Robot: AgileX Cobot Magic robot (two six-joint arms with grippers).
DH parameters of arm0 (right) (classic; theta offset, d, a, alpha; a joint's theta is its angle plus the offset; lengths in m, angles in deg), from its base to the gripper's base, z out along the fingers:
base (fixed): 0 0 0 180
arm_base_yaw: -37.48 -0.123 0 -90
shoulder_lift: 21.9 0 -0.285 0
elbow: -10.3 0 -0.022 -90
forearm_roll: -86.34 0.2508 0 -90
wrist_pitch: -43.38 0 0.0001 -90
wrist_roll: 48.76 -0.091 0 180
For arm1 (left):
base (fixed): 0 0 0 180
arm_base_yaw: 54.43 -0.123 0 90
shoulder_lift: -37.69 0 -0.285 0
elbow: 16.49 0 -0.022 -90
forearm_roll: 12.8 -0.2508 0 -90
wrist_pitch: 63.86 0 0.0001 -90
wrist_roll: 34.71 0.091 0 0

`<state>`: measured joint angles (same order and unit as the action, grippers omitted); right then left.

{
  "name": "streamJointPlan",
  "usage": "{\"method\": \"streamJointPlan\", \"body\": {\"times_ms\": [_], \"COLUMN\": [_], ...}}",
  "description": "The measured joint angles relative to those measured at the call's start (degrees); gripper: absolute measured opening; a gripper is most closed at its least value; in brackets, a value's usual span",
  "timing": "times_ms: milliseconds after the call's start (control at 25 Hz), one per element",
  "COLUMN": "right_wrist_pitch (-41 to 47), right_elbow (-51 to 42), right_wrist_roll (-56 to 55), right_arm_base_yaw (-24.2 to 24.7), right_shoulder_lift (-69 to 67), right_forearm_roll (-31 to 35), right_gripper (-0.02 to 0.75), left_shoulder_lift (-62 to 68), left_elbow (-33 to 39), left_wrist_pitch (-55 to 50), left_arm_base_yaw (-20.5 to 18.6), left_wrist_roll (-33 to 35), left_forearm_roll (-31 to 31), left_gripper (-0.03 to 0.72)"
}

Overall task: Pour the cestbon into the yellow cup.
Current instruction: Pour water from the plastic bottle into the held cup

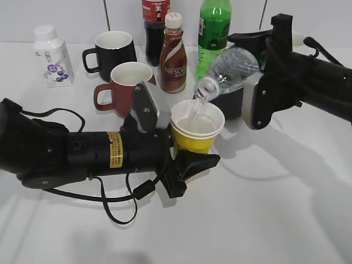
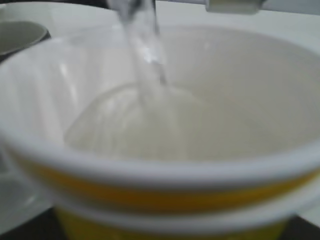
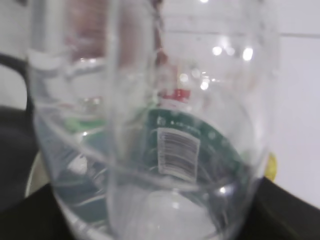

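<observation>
My left gripper [image 1: 190,151] is shut on the yellow cup [image 1: 196,137] and holds it upright near the table's middle. The cup fills the left wrist view [image 2: 165,185], white inside with water in it. My right gripper [image 1: 247,91] is shut on the cestbon [image 1: 231,69], a clear ribbed bottle with a dark green label, tipped down to the left with its open mouth over the cup's rim. A stream of water [image 2: 147,60] runs from the mouth into the cup. The bottle fills the right wrist view [image 3: 150,130]; both grippers' fingers show at the bottom corners of their wrist views.
Behind the cup stand a red mug [image 1: 124,88], a black mug [image 1: 113,52], a brown Nescafe bottle [image 1: 173,55], a dark cola bottle [image 1: 155,25] and a bright green soda bottle [image 1: 213,33]. A white milk bottle [image 1: 52,58] stands at the far left.
</observation>
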<state>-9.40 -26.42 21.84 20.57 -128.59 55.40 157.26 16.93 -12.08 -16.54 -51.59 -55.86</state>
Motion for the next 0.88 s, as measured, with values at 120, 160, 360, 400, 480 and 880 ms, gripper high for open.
{"method": "streamJointPlan", "body": {"times_ms": [120,160,360,400,480,880], "right_wrist_pitch": [-0.2,-0.2,-1.9,-3.0,-5.4,-10.6], "right_elbow": [0.0,0.0,0.0,0.0,0.0,1.9], "right_wrist_roll": [-6.1,-8.1,-22.8,-26.7,-34.8,-60.9], "right_arm_base_yaw": [0.0,0.0,0.0,0.0,0.0,0.0], "right_shoulder_lift": [0.0,0.0,0.0,0.0,0.0,0.0], "right_forearm_roll": [0.0,0.0,-2.5,-3.1,-4.0,4.9], "right_gripper": [0.462,0.462,0.462,0.462,0.462,0.462], "left_shoulder_lift": [0.0,0.0,0.0,-0.1,-0.6,-4.5], "left_elbow": [0.0,0.0,0.0,0.0,0.0,1.6], "left_wrist_pitch": [0.3,0.3,0.3,0.3,0.3,0.6], "left_arm_base_yaw": [-0.1,-0.1,-0.2,-0.2,-0.2,-3.6], "left_wrist_roll": [0.0,0.0,0.0,0.0,0.0,0.0], "left_forearm_roll": [0.0,0.0,0.3,0.7,1.5,2.6], "left_gripper": [0.437,0.437,0.437,0.437,0.437,0.437]}}
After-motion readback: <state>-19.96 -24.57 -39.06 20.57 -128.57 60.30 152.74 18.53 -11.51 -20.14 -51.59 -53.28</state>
